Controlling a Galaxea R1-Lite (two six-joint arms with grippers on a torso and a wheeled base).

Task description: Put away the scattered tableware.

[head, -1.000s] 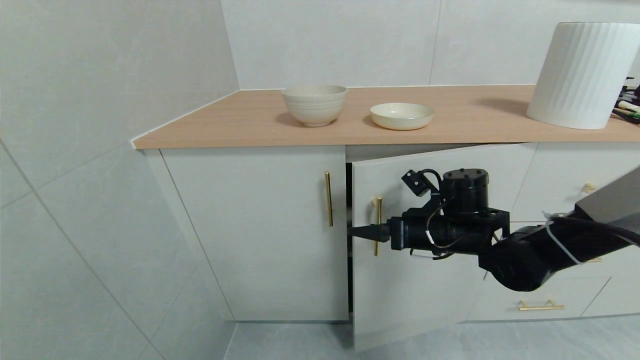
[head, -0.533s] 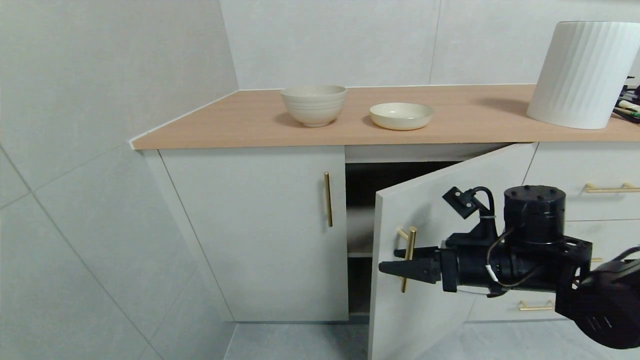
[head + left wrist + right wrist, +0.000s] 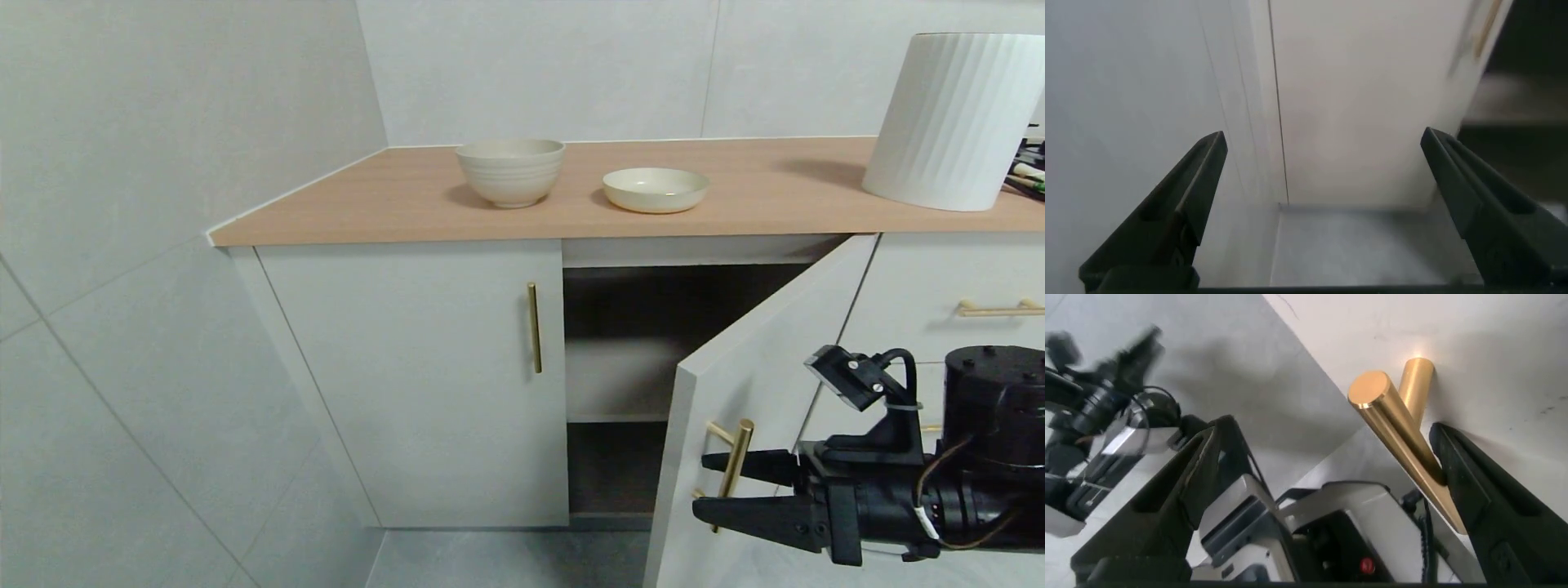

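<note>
Bowl (image 3: pixel 511 170) and dish (image 3: pixel 655 189) sit apart on the wood counter (image 3: pixel 367 204), with the bowl on the left. Below them the right cupboard door (image 3: pixel 759 359) stands open. The right gripper (image 3: pixel 700 487) has its fingers spread around the gold door handle (image 3: pixel 732 465), maybe touching it. The left gripper (image 3: pixel 1323 212) is spread wide with nothing in it.

Black claw (image 3: pixel 700 487), looped cable (image 3: pixel 904 365)

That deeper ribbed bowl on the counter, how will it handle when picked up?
The deep bowl looks ceramic, so probably rigid, fairly heavy and breakable. Its rounded wall may slip in a pinch; the rim seems a safer hold. Its narrow foot could let a push tip it.
</note>
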